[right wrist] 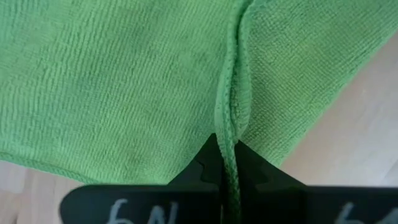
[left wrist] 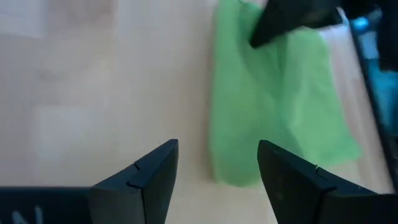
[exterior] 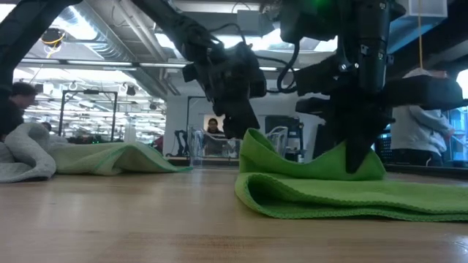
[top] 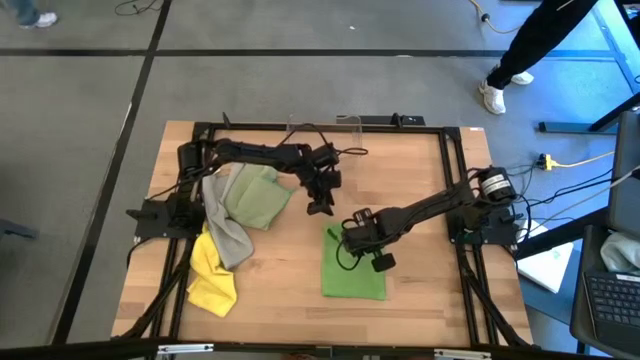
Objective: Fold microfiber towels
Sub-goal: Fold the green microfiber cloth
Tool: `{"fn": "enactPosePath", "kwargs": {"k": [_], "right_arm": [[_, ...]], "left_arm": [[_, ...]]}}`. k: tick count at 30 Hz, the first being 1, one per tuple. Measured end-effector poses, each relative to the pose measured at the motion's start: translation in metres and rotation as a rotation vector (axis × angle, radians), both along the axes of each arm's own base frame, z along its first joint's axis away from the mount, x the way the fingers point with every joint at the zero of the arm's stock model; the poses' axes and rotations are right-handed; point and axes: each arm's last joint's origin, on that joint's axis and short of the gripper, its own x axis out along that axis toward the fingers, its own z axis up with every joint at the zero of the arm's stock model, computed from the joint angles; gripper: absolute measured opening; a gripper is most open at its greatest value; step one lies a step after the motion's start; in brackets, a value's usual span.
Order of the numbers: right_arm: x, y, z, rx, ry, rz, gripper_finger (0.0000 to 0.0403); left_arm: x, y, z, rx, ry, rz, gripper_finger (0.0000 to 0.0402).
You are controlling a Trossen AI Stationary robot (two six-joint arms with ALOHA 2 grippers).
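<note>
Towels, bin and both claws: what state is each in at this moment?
Bright green towel: folded, edge pinched up.
Sage towel: crumpled, unfolded.
Grey towel: crumpled, unfolded.
Yellow towel: crumpled, unfolded.
Clear bin: upright at the far edge.
Left claw: open, empty, above the table.
Right claw: shut on the bright green towel's edge.

right hand (right wrist: pixel 227 167), pinching bright green towel (right wrist: pixel 124 81) edge

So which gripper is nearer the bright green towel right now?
Right. The right gripper is shut on a raised edge of the bright green towel. The left gripper hangs open above bare table just beyond the towel's far end, not touching it.
</note>
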Motion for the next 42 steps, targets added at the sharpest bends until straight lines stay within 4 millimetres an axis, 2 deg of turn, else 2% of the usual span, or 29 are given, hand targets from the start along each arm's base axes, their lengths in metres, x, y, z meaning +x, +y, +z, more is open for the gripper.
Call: {"fn": "enactPosePath", "kwargs": {"k": [4,10,17,24,30,37,42], "right_arm": [[-0.002,-0.001,0.002,-0.001,0.012,-0.008,0.0010],[-0.002,-0.002,0.002,0.000,0.007,-0.006,0.0014],[0.000,-0.009,0.002,0.003,0.008,-0.035,0.0016],[0.000,-0.012,0.002,0.003,0.016,-0.056,0.0013],[0.000,-0.012,0.002,0.003,0.016,-0.056,0.0016],[0.000,-0.012,0.002,0.002,0.017,-0.057,0.0012],[0.000,-0.013,0.002,0.003,0.017,-0.061,0.0017]], "left_arm": [[0.000,-0.019,0.001,-0.026,-0.004,-0.102,0.0215],[0.002,-0.044,-0.003,0.149,0.016,-0.205,0.0220],[0.007,-0.057,0.010,0.335,-0.028,-0.169,0.0227],[0.007,-0.076,0.009,0.448,-0.031,-0.259,0.0228],[0.008,-0.080,0.007,0.585,0.009,-0.216,0.0228],[0.011,-0.085,0.009,0.586,-0.016,-0.191,0.0227],[0.011,-0.098,0.006,0.603,-0.013,-0.235,0.0225]]}}
